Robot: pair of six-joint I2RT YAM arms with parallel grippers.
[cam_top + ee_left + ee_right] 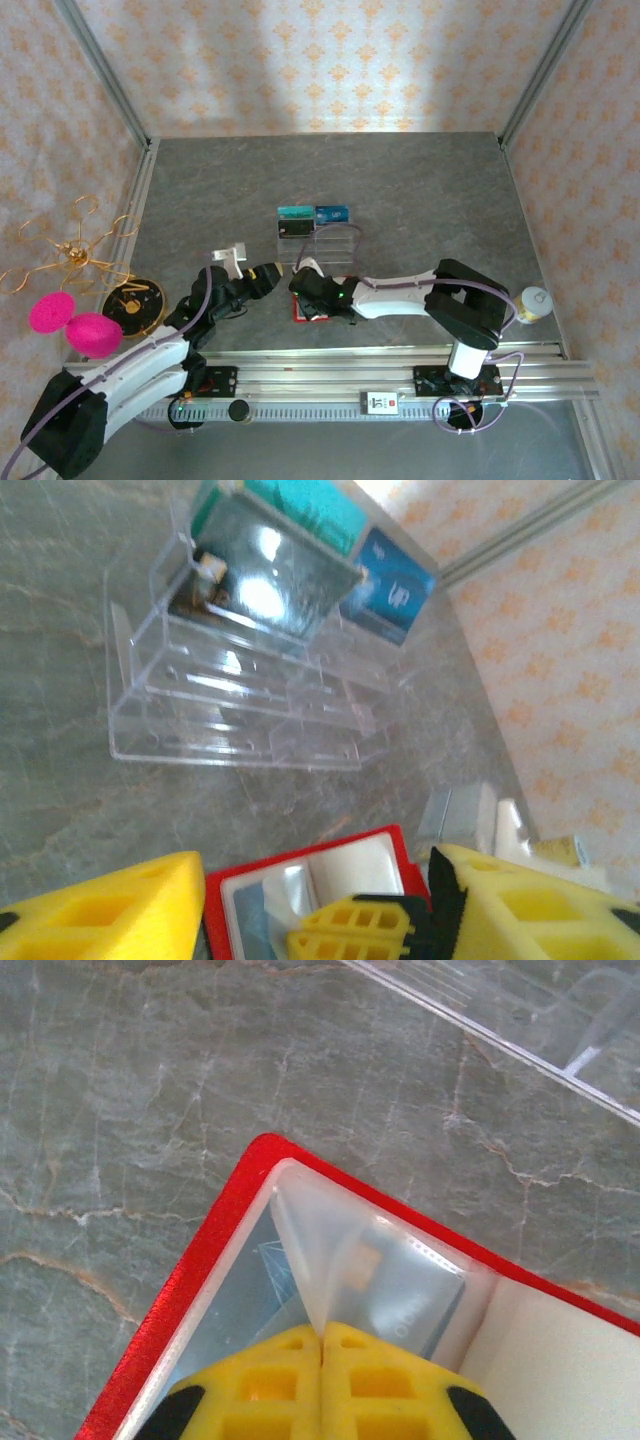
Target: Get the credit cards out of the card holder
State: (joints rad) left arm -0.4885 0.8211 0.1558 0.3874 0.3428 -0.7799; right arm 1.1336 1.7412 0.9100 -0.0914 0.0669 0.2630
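Lying open on the grey, marble-veined table (440,190), close to its near edge, the red card holder (190,1290) is seen beneath the right gripper (322,1336). That gripper's fingers are pressed together, and a pale translucent pocket flap (310,1250) of the holder is pinched between them. A silvery credit card (410,1290) can be made out through the pocket (tucked inside, not drawn out). The left gripper (266,272) is held just beside, its fingers spread wide. Farther back a clear tray (320,240) is set, with a blue card (332,213) in its rear row. The table is enclosed by walls (330,60) papered in a pale orange floral pattern and framed by metal posts (100,75).
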